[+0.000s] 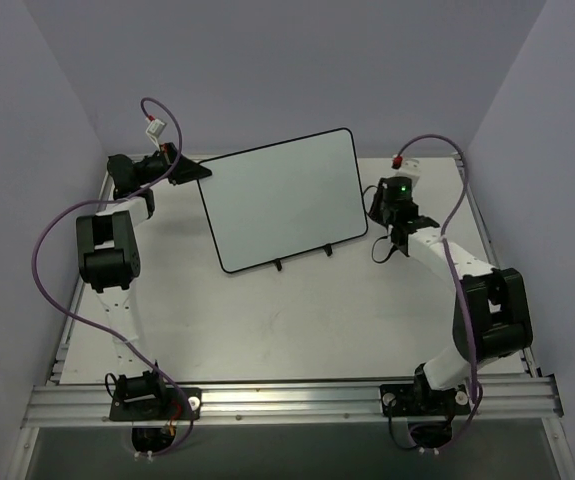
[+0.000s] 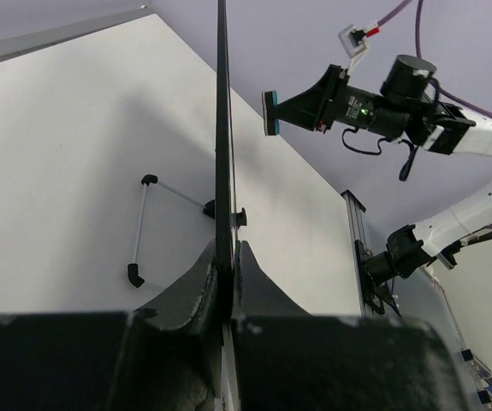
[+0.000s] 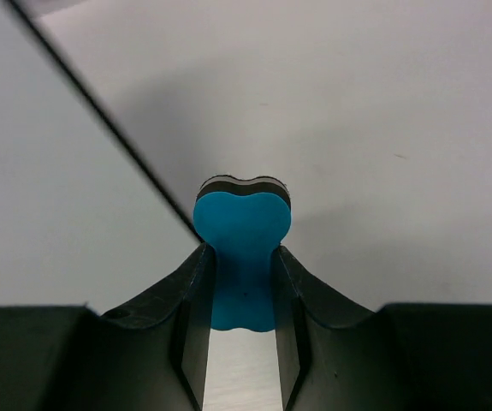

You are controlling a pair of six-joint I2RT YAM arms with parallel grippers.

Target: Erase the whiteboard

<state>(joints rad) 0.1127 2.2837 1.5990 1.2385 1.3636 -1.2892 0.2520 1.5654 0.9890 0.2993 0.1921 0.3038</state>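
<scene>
now, top view: the whiteboard (image 1: pixel 279 198) stands propped on the table (image 1: pixel 297 330), toward 12 o'clock from centre, resting on its two black feet. my left gripper (image 2: pixel 227 261) is closed tight on the board's 9 o'clock edge, with the thin black frame pinched between both fingers. my right gripper (image 3: pixel 241 270) is clamped on a blue eraser (image 3: pixel 242 223) and sits near the board's 3 o'clock edge. from the left wrist view, the eraser's pad faces the board with a gap between them.
</scene>
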